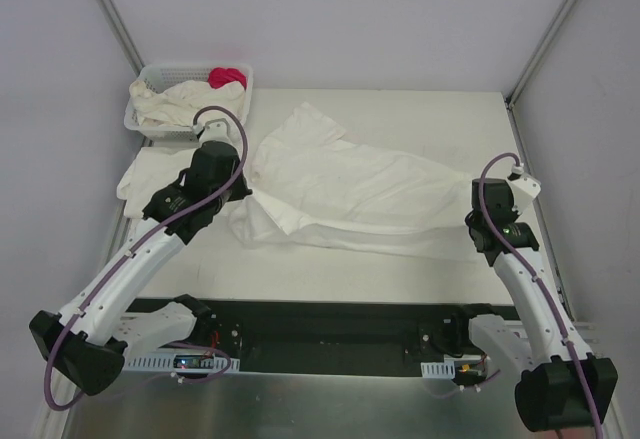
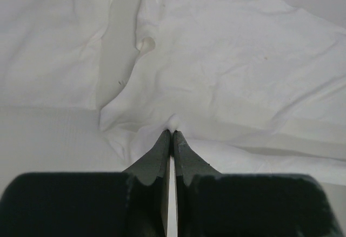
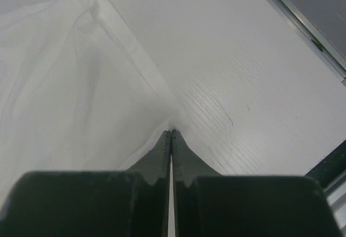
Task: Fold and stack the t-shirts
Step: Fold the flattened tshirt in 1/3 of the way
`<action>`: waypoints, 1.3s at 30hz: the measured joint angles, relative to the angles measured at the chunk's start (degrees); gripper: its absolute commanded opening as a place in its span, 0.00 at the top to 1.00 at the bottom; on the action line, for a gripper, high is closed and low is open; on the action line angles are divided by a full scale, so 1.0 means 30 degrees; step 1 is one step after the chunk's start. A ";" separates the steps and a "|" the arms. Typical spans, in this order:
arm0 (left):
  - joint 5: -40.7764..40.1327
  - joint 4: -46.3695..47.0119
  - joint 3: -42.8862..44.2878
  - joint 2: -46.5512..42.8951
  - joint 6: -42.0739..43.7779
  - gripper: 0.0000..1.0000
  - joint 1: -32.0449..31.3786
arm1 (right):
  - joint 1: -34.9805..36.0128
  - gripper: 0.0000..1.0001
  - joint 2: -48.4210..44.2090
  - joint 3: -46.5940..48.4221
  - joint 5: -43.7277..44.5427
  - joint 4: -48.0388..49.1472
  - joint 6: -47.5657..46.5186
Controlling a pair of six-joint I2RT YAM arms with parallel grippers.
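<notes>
Top external view: the shirt (image 1: 350,194) is being held across the middle of the table (image 1: 420,119), its two ends being pinched by the closed left gripper (image 2: 172,133) and the closed right gripper (image 3: 171,132), probably so that it can be straightened for folding.

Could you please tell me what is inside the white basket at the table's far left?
The basket holds a crumpled cream t-shirt and, at its far right corner, a small pink-red cloth. Anything beneath them is covered and cannot be seen.
</notes>
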 measured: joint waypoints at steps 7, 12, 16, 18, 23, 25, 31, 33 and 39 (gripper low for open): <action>-0.0284 0.0605 0.0874 0.1676 0.0816 1.00 0.0066 | -0.0517 0.99 0.1501 0.1005 -0.0189 0.0525 -0.0029; -0.0262 0.1260 0.1486 0.3206 0.1239 1.00 0.0306 | -0.0794 0.99 0.2375 0.1246 -0.0415 0.0998 -0.0015; -0.0233 0.1566 0.1821 0.4335 0.1545 1.00 0.0430 | -0.0962 0.99 0.3177 0.1253 -0.0714 0.1071 0.0029; -0.0204 0.1690 0.1989 0.4823 0.1690 1.00 0.0488 | -0.1049 0.99 0.3519 0.1253 -0.0809 0.1115 0.0044; -0.0102 0.1829 0.2441 0.5770 0.1800 1.00 0.0816 | -0.1209 0.99 0.4248 0.1282 -0.1078 0.1282 0.0109; -0.0022 0.1923 0.2645 0.6164 0.1821 1.00 0.0933 | -0.1260 0.99 0.4605 0.1384 -0.1180 0.1355 0.0124; 0.0452 0.2106 0.2885 0.7104 0.1872 1.00 0.1311 | -0.1341 0.99 0.5639 0.1610 -0.1341 0.1617 0.0197; 0.0568 0.2157 0.3060 0.7482 0.1880 1.00 0.1443 | -0.1370 0.99 0.6098 0.1741 -0.1472 0.1690 0.0262; 0.0984 0.2208 0.3628 0.8502 0.1909 1.00 0.1821 | -0.1406 0.99 0.7329 0.2047 -0.1705 0.2018 0.0357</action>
